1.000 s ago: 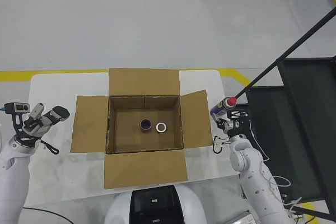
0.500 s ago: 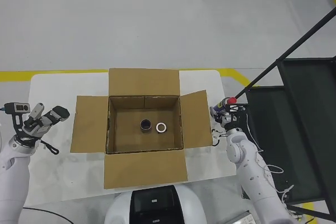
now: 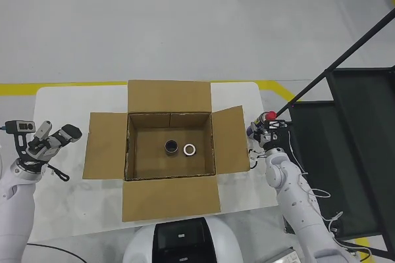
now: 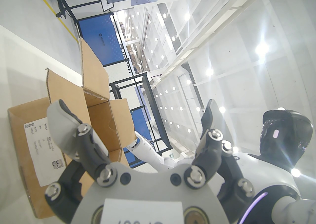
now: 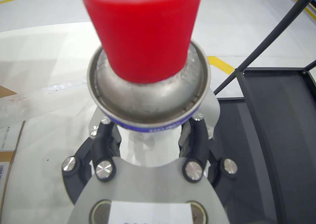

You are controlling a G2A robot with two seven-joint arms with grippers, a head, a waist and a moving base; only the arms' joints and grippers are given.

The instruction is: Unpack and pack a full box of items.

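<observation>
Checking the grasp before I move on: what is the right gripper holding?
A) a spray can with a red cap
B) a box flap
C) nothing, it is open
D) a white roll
A: the right gripper is shut on the spray can, red cap facing the wrist camera.

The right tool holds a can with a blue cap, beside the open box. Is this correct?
Not quite: the cap is red, as the right wrist view shows. The right tool does hold the can, beside the open box.
</observation>
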